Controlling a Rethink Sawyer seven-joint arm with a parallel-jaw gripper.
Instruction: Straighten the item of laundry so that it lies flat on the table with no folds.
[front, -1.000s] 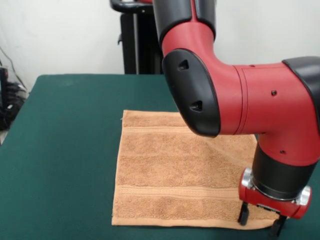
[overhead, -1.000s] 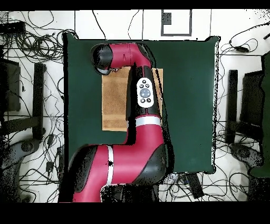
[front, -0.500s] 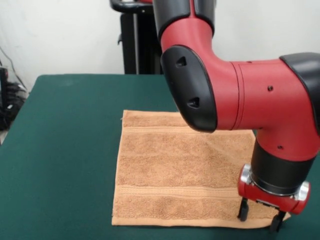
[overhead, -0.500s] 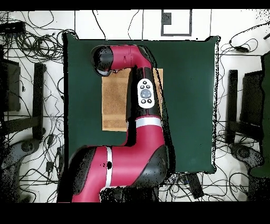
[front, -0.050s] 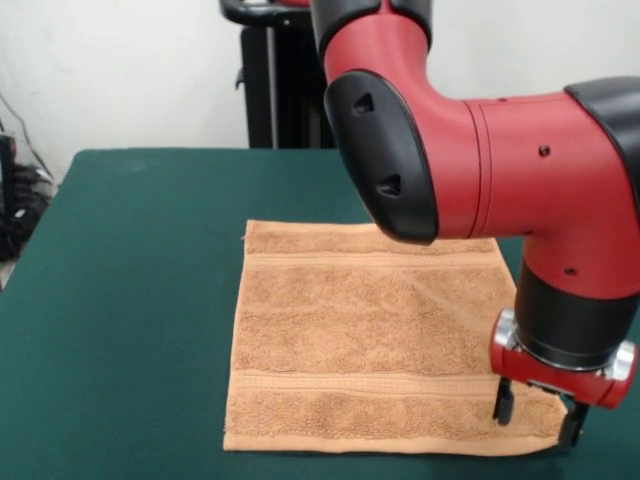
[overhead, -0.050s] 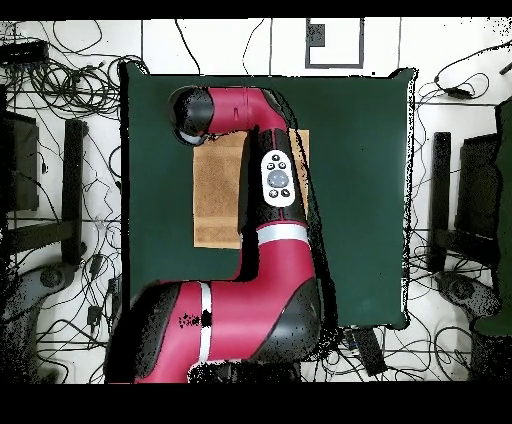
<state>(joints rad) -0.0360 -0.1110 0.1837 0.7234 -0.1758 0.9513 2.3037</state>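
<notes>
The item of laundry (front, -0.050s: 360, 340) is an orange-tan towel spread nearly flat on the green table (front, -0.050s: 130, 300). A faint diagonal crease runs toward its near right corner, which curls up slightly. My gripper (front, -0.050s: 537, 413) hangs just above that corner, open, with nothing between its fingers (front, -0.050s: 503, 400). In the overhead view the towel (overhead, -0.050s: 215, 195) shows to the left of the arm, and the wrist (overhead, -0.050s: 192, 112) hides the gripper and the corner under it.
The red arm (front, -0.050s: 480, 170) crosses over the towel's far right part and hides it. A black stand (front, -0.050s: 275, 80) rises behind the table's far edge. Cables and chairs (overhead, -0.050s: 60, 190) surround the table in the overhead view.
The gripper has risen a little and shifted right, still above the towel's near right corner. The towel's right side still lies mostly spread out.
</notes>
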